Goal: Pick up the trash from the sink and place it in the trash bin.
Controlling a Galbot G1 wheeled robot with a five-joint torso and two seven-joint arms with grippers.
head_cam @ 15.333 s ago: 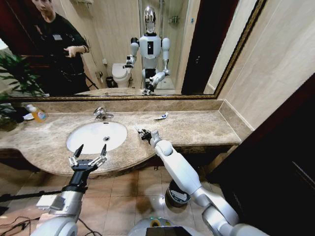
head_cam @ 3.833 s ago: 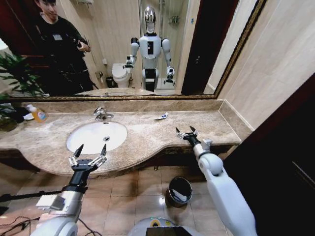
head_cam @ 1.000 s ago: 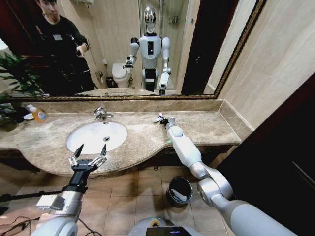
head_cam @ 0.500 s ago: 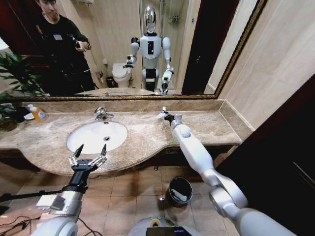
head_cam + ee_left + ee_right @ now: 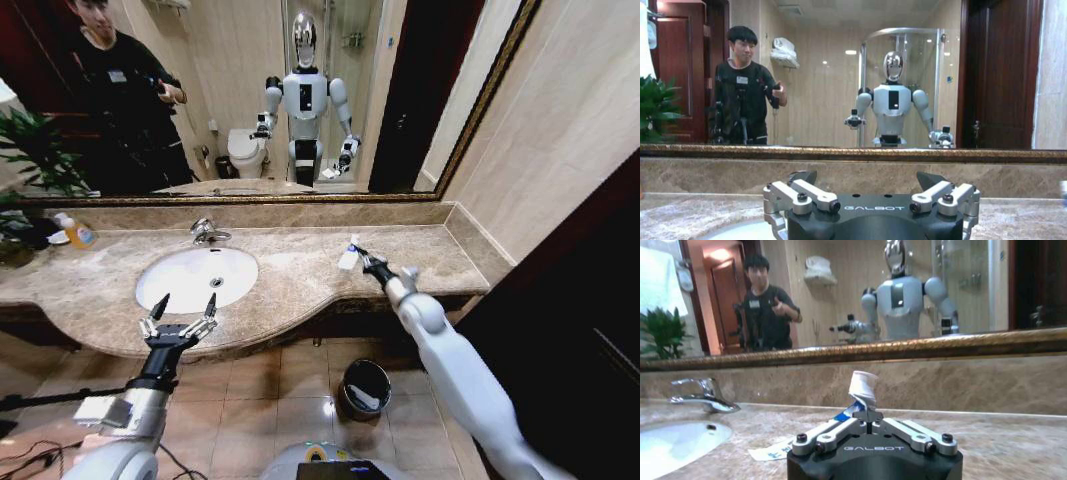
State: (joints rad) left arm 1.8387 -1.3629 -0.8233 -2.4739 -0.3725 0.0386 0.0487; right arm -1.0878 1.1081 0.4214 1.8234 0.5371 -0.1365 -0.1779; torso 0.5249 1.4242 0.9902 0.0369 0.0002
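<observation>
My right gripper point(image 5: 360, 256) pinches a crinkled white tube point(image 5: 348, 256) above the marble counter point(image 5: 300, 275), at three o'clock from the oval sink point(image 5: 196, 277). My left gripper point(image 5: 180, 320) hangs splayed at six o'clock of it.

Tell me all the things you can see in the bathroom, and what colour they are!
Sink: one, white, set in the beige marble counter.
Faucet: one, chrome, behind the sink.
Bottle: one, orange label, counter's far left.
Plant: one, green, far left.
Mirror: one, gold-framed, above the counter.
Trash bin: one, dark metal, on the floor.
Trash: one white piece, in the right gripper; more white trash in the bin.
Left gripper: open, at the counter's front edge.
Right gripper: shut on the trash, above the counter.
</observation>
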